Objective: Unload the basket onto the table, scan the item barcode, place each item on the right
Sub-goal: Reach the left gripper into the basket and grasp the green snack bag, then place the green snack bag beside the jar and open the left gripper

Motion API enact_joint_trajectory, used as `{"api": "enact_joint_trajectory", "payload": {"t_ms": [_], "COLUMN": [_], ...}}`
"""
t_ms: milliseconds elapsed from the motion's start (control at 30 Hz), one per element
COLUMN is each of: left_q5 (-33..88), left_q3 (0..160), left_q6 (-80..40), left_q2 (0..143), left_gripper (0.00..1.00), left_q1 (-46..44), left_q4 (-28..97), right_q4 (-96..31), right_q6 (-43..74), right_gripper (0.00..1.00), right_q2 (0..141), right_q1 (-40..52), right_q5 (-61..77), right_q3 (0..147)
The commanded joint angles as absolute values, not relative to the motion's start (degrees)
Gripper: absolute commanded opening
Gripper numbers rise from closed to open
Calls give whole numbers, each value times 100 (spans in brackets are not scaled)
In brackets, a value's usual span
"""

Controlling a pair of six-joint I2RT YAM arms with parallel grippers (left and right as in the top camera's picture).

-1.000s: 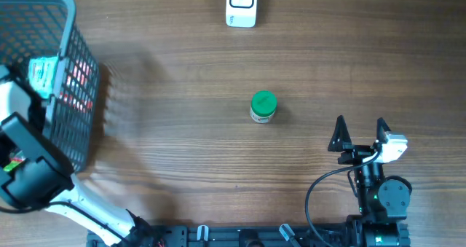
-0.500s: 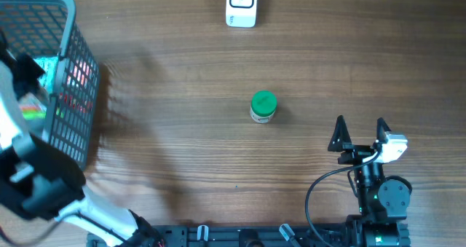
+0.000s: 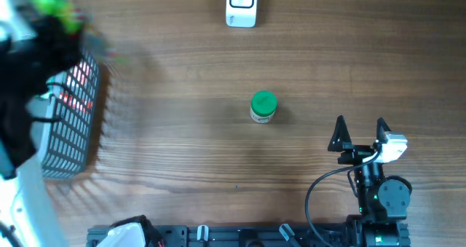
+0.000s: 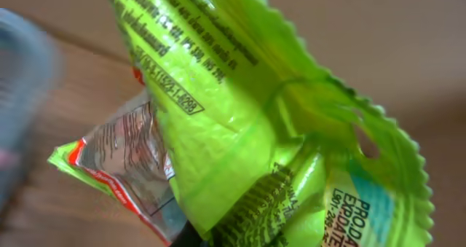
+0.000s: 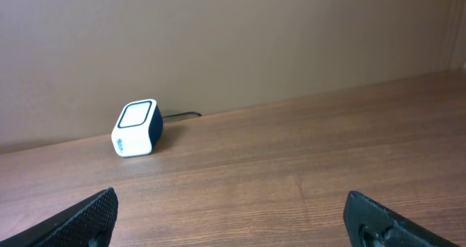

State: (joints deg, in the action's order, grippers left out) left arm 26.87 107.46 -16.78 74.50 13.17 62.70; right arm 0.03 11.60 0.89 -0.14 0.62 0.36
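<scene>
L gripper (image 3: 52, 21) clenched on green packet (image 4: 240, 116), basket (image 3: 69, 130) just below. Step: carry to scan. Next: bring barcode to scanner (image 3: 241, 5), far right of gripper. R gripper (image 3: 359, 134) released.

The table (image 3: 182, 152) is brown wood, its fine grain running left to right across the overhead view, with paler streaks among darker bands. The surface has a dull sheen and carries soft, blurred shadows on its left part, so the light looks even and diffuse. In the right wrist view the tabletop runs back to a plain, smooth tan wall (image 5: 291, 43) that stands at its far edge. Near the right side of that view a vertical edge (image 5: 445, 21) divides the wall, and the strip beyond it is a shade darker.
</scene>
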Motion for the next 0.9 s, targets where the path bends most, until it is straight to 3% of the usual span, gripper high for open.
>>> {"api": "enact_joint_trajectory", "payload": {"t_ms": [0, 167, 300, 467, 667, 867], "left_q5": [2558, 2902, 5063, 6772, 7306, 7301], "left_q3": [10510, 9424, 8062, 6530, 5238, 5046], "left_q6": [-1249, -108, 1302, 2467, 2530, 2532], "left_q2": [7874, 8630, 9015, 9201, 9258, 10103], "left_gripper": [4, 4, 4, 4, 4, 4], "left_q1": [185, -738, -843, -843, -843, -843], "left_q4": [6549, 6215, 5258, 4099, 2637, 2158], "right_q4": [32, 32, 32, 32, 32, 32], "right_q6": [1063, 1061, 1061, 1061, 1061, 1061], "right_gripper": [100, 100, 100, 100, 100, 100], "right_q2": [60, 60, 60, 60, 60, 60], "right_q1": [14, 14, 14, 14, 14, 14], "right_q5": [49, 49, 49, 49, 49, 49], "right_q3": [30, 30, 30, 30, 30, 30]}}
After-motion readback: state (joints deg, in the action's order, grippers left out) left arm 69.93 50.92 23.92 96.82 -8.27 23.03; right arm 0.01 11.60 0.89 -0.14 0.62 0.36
